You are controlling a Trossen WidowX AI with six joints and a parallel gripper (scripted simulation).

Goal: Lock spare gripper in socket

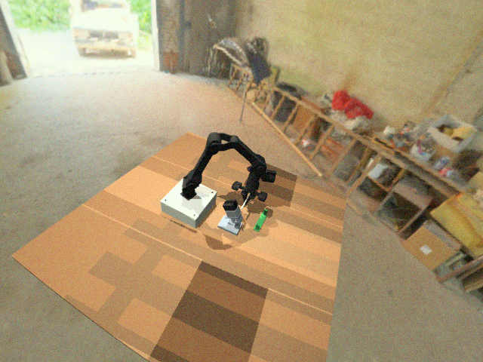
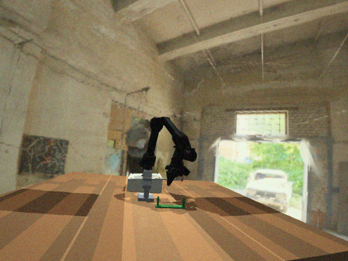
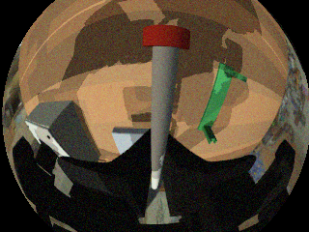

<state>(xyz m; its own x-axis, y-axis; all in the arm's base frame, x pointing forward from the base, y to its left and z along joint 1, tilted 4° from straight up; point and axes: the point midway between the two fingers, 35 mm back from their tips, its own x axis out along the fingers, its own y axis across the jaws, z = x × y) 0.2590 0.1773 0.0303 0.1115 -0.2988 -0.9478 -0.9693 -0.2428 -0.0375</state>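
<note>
My gripper is shut on the lock pin, holding it in the air beside the mount. The pin's red head points away from the mount and its pale tip points towards it. The mount's pale base stands on the table. The spare gripper, with a dark top and a grey body, stands upright on the mount. The pin's tip appears clear of the mount in the exterior view. The socket's hole cannot be made out.
A green cradle with two upright ends lies on the table beside the mount, with no pin on it. The arm's white and grey base box stands behind the mount.
</note>
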